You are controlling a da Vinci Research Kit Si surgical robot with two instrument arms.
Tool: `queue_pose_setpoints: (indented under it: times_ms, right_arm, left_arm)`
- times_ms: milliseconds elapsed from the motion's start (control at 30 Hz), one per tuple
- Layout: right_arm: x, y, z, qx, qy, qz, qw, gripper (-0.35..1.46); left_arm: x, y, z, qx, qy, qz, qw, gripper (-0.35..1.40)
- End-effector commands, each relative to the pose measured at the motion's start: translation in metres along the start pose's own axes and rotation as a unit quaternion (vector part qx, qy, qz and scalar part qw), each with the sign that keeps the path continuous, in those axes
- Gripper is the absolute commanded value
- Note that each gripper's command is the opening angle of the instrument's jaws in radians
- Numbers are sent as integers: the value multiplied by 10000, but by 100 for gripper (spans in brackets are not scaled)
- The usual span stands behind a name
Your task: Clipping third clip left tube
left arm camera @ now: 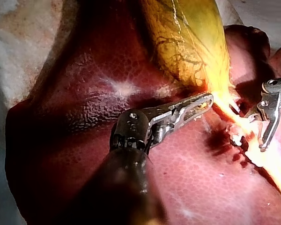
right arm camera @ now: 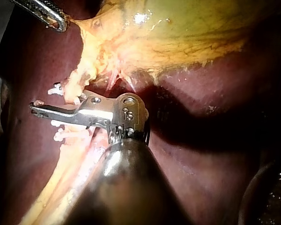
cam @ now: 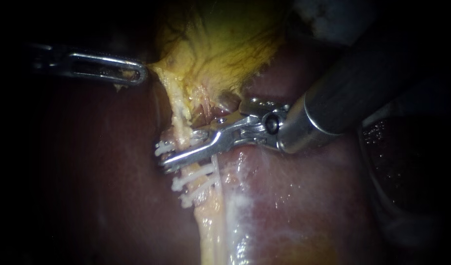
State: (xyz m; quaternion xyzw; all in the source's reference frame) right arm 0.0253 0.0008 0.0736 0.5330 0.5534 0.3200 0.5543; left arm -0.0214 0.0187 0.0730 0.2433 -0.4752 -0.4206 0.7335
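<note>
Liver (cam: 309, 206) under both instruments. Gallbladder (cam: 220, 44) edge gripped by left instrument (cam: 139, 73), end effector closed on it. Right instrument (cam: 179, 147) end effector astride left tube (cam: 208, 230), gripping white clip (cam: 162, 147) w/ tube btwn; 2 other clips (cam: 196, 179) just beside it.

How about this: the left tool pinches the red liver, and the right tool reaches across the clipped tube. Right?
No. The endoscope view shows the left instrument pinches the edge of the yellow gallbladder, not the liver. The right instrument does reach across the clipped tube.
</note>
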Motion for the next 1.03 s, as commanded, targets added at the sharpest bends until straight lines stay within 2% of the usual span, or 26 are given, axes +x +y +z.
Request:
queue_pose_setpoints:
  times_ms: [33,333,433,600,833,1033]
  right_arm:
    - [0,0,0,4,-2,0,10000,33]
    - [-2,3,4,24,-26,22,10000,-9]
    - [-3,4,6,31,-28,18,10000,-35]
    - [-4,8,12,44,3,-77,10000,-35]
    - [-16,14,15,93,-42,-142,9998,-35]
    - [-17,15,15,95,-46,-146,9998,-35]
  left_arm:
    - [0,0,0,0,0,0,10000,-35]
    - [0,1,0,0,0,1,10000,-35]
    - [0,1,0,0,0,1,10000,-35]
    - [0,1,0,0,0,1,10000,-35]
    - [1,1,0,0,0,1,10000,-35]
    - [0,1,-1,3,1,1,10000,-35]
